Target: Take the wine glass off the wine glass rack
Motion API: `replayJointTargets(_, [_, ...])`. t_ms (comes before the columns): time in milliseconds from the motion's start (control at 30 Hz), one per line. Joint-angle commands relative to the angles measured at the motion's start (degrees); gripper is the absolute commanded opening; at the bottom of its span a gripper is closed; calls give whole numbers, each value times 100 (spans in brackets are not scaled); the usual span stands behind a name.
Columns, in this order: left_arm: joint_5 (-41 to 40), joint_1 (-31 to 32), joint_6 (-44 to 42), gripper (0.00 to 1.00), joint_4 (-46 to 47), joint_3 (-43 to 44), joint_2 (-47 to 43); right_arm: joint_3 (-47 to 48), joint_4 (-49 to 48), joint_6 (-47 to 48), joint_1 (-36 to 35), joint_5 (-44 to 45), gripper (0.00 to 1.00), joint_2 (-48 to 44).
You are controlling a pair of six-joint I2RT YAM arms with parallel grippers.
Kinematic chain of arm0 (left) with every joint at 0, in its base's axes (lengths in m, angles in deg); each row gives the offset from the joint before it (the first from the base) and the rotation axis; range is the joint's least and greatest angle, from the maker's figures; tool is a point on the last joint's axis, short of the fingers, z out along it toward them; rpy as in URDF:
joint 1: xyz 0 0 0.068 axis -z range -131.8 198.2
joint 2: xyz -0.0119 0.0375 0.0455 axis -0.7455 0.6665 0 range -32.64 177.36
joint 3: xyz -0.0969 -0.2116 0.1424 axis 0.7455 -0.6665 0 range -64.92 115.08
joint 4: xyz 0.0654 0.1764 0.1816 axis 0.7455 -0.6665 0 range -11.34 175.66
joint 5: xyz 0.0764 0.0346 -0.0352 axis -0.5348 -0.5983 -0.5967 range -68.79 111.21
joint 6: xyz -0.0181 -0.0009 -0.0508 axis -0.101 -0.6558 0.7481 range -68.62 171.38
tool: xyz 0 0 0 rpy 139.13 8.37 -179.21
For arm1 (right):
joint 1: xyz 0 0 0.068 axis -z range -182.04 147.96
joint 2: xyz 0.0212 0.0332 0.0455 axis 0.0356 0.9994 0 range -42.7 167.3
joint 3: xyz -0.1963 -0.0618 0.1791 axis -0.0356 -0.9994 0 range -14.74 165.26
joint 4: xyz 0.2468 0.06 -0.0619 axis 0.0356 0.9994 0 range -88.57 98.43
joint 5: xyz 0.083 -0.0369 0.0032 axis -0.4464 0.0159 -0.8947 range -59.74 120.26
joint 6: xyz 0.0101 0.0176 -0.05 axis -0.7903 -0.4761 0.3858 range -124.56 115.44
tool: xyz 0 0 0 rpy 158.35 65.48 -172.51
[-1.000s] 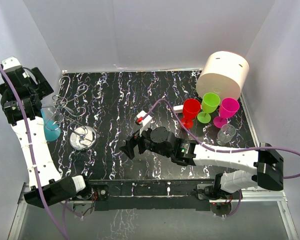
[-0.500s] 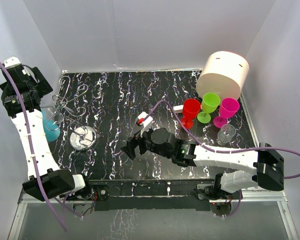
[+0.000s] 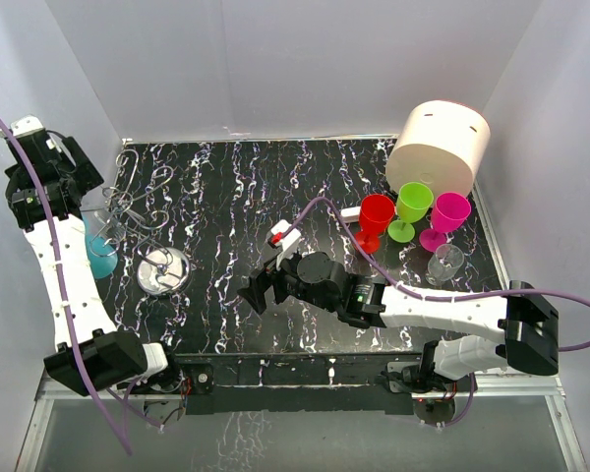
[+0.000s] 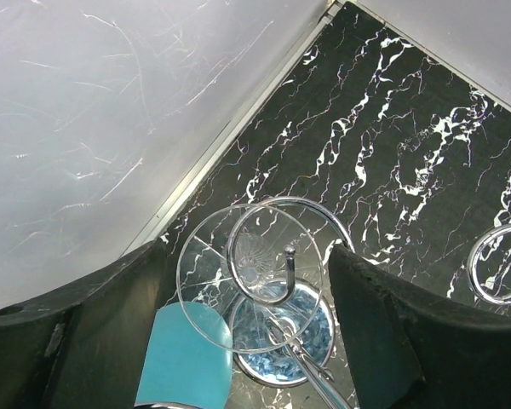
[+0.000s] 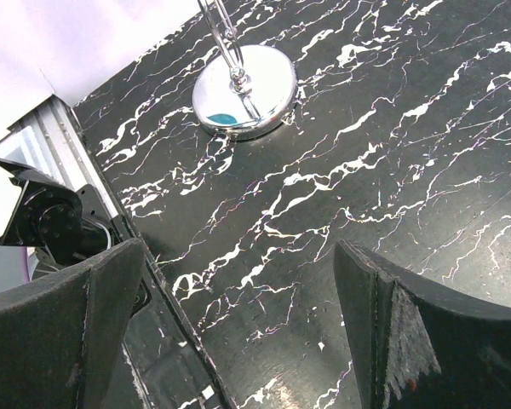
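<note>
**Left claw over the hung glass: approach made, grasp not yet taken**

1. Left claw (image 4: 249, 260): fingers spread. It straddles the wine glass (image 4: 213, 281) from above and touches nothing that I can see.
2. Wine glass: clear and upside down, with its foot uppermost. Its stem sits in a wire loop on the far-left side of the wine glass rack (image 3: 130, 205). Nothing in it.
3. Teal glass (image 4: 183, 362): just beside the wine glass, under the same side of the rack. I cannot tell whether it hangs or stands.
4. Step in hand, as I judge it: lining up for the pick.
   - Next I would close the claw and pinch the glass lightly below the foot.
   - I would then slide it out through the loop's open end. A straight lift would probably catch the foot on the wire.
   - The teal neighbour leaves little room.
5. Right claw (image 5: 234, 264): spread and holding nothing. It is well above the worktop (image 3: 275, 187), right of the rack's base disc (image 5: 245, 92).
6. Well right of the rack, all upright on the worktop:
   - cream cylinder (image 3: 440, 146), contents not visible;
   - red glass (image 3: 376, 218), green glass (image 3: 411, 208), magenta glass (image 3: 447, 218) and small clear glass (image 3: 444, 262), each apparently empty.
</note>
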Motion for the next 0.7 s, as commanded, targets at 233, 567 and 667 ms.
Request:
replayJointTargets(233, [-73,-55,4,66,79,172,-9,49,-359,53,-56,122,92,-185])
replayJointTargets(567, [7,-51,-50,56,29,359,25,50,-368,64,-56,158,92,-192])
replayJointTargets(667, [34,-55,-46,55,2,417,8,46,-368,68,-56,169,93,-201])
